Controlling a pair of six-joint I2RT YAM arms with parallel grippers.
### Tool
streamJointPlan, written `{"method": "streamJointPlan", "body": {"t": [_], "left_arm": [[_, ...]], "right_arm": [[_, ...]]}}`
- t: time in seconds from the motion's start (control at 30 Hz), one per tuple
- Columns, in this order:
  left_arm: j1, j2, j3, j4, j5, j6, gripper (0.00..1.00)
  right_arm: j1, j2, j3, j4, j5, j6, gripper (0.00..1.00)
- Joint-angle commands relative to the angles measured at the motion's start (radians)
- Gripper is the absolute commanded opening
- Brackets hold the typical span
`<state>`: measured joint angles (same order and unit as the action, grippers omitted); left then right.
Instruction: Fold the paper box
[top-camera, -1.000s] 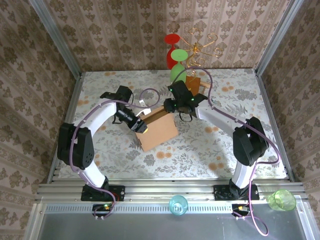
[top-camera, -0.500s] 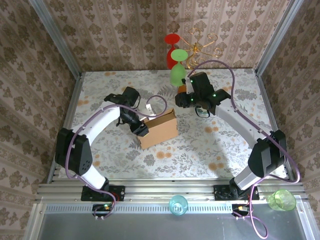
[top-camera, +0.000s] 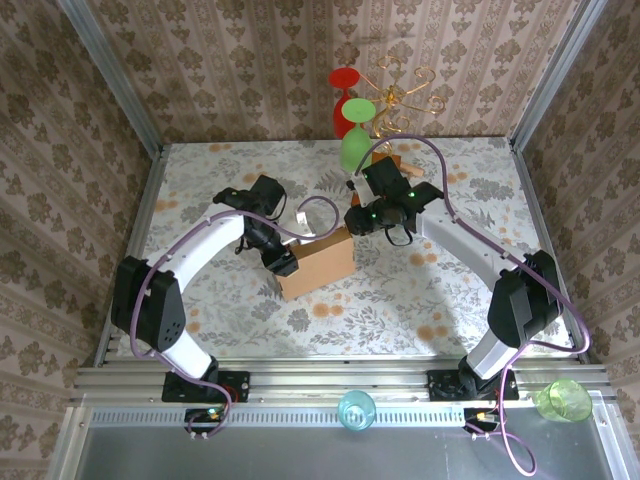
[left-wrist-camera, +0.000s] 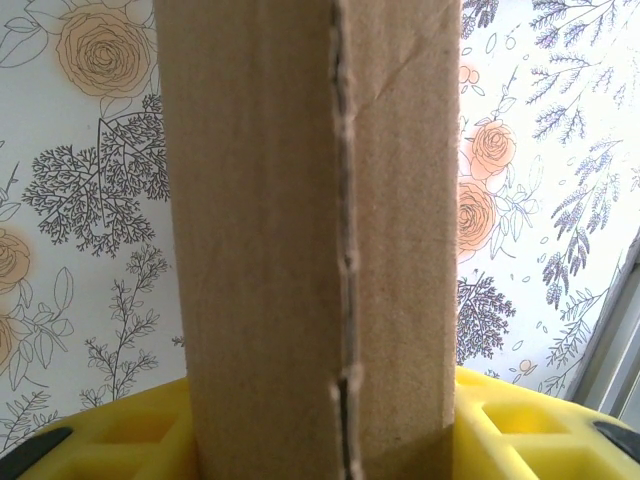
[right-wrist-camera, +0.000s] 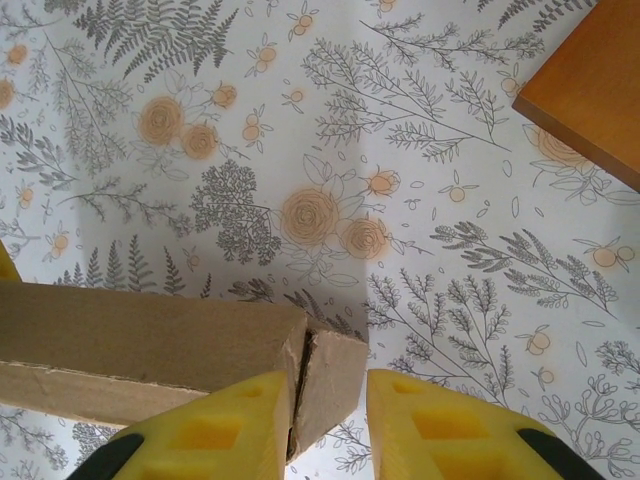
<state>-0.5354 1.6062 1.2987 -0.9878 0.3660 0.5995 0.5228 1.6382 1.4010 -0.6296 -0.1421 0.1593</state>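
Of the paper box (top-camera: 318, 265): stands upright on the flowered table (top-camera: 450, 290), lodged between the two claws; reads from above as a folded-up brown block, not a spread sheet.

At its left end, taken by the left claw (top-camera: 282, 258), half open across the narrow end; from that wrist, shows as two cardboard faces side by side between the yellow pads (left-wrist-camera: 120, 440), meeting along a ragged seam.

At its far corner, straddled by the right claw (top-camera: 352, 222), mostly shut and gripping nothing; from that wrist, sits with the corner (right-wrist-camera: 325, 375) tight beside the left-hand finger and clear of the right-hand one; shows a dark slit there, where the end piece meets the long wall.

Probably well along: side walls up; seemingly left to do, closing that corner slit and tucking whatever flaps remain, hidden from here.

Beyond the right claw, up and to its right, well apart: an orange-brown board (right-wrist-camera: 590, 95).
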Motion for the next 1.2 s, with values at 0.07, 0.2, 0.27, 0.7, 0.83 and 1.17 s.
{"method": "streamJointPlan", "body": {"t": [0.07,0.2,0.27,0.7,0.83,1.17], "left_arm": [[-0.006,0.009,0.029,-0.023,-0.002,0.021,0.50],[-0.007,0.007,0.028,-0.022,-0.004,0.017,0.50],[-0.010,0.005,0.025,-0.020,-0.010,0.016,0.50],[-0.049,-0.059,-0.024,0.043,-0.073,0.047,0.46],[-0.081,-0.100,-0.059,0.068,-0.113,0.108,0.45],[-0.127,-0.123,-0.102,0.088,-0.209,0.167,0.45]], "right_arm": [[0.025,-0.004,0.004,-0.029,0.050,-0.029,0.26],[0.032,-0.040,-0.033,-0.012,0.074,-0.020,0.27],[0.032,-0.054,-0.040,-0.013,0.083,-0.008,0.26],[-0.007,-0.126,0.009,-0.084,0.046,0.563,0.37],[-0.026,-0.124,0.005,-0.167,0.027,0.787,0.39],[-0.043,-0.133,-0.061,-0.141,-0.047,0.909,0.39]]}}
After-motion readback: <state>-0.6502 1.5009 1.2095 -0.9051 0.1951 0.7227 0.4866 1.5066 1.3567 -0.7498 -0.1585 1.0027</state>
